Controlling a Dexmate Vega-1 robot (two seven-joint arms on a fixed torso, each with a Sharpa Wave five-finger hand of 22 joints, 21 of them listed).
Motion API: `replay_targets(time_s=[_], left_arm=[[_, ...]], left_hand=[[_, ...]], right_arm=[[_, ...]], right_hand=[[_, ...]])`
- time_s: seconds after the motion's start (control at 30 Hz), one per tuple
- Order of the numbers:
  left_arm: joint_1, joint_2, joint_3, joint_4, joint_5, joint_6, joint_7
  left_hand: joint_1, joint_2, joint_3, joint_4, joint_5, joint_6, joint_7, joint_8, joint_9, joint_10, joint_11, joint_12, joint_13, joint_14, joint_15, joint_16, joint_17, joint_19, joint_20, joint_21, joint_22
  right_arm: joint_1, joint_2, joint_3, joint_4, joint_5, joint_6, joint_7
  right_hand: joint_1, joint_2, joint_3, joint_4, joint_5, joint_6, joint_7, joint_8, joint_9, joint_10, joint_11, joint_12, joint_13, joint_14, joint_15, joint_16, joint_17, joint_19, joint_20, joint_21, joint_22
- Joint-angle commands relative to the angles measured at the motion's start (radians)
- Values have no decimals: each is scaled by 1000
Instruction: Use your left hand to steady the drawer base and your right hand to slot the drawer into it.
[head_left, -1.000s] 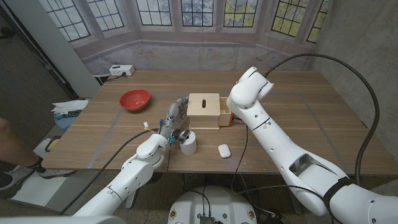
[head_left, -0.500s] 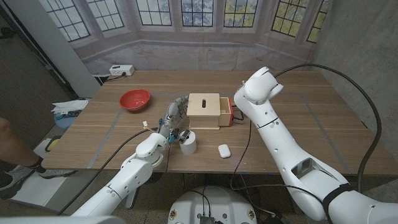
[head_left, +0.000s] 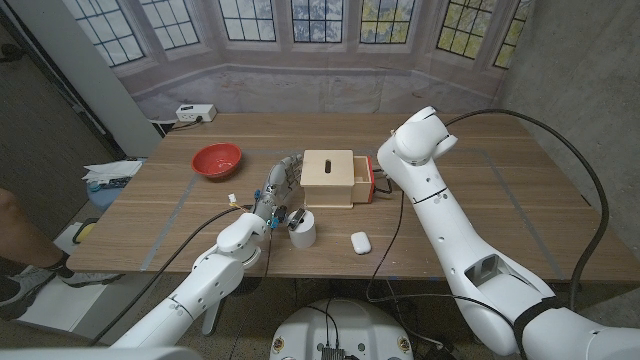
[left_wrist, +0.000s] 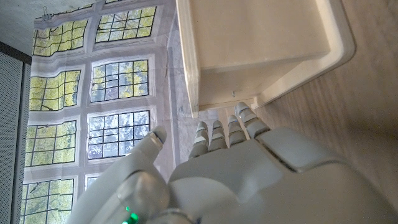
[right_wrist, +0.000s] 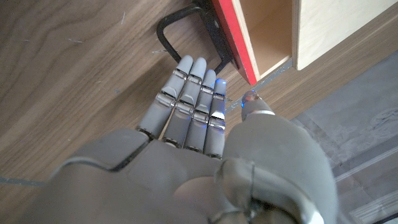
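drawer (head_left: 368, 178) unmoved, partly in base (head_left: 329, 178) | right hand (right_wrist: 205, 155) fingers straight, together

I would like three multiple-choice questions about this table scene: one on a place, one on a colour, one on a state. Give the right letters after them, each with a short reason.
1. Where is the red round bowl?
A. left of the pale wooden drawer base
B. right of it
C. on top of it

2. What colour is the drawer front?
A. blue
B. red
C. green

3. How far in is the drawer?
A. fully out on the table
B. partly out of the base
C. flush and closed

Key: 1 A, the head view shows the bowl toward the robot's left; 2 B, the right wrist view shows a red panel; 3 B, the front stands off the base, inside still showing.
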Motion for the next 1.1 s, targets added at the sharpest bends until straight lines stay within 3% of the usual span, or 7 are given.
replay_targets(time_s=[0.03,1.1], left_arm=[[0,11,-1,-9,-11,17,-14],[-51,-23,27,46,-16,15,-72]], left_hand=[[1,3,5,-3,4,10,2,0,4,2,5,-1,6,4,6,0,2,5,1,1,3],[-1,2,5,-2,4,6,2,-2,4,0,5,-2,6,4,6,0,3,4,0,0,3]], right_arm=[[9,12,4,27,62,0,-28],[24,7,-18,32,246,0,-132]], right_hand=[[-14,2,4,4,-1,3,4,4,0,4,5,-4,3,10,1,-2,-1,10,3,7,1],[-34,2,11,5,-3,-2,18,5,-1,15,14,-21,-1,20,9,-15,-6,24,9,9,1]])
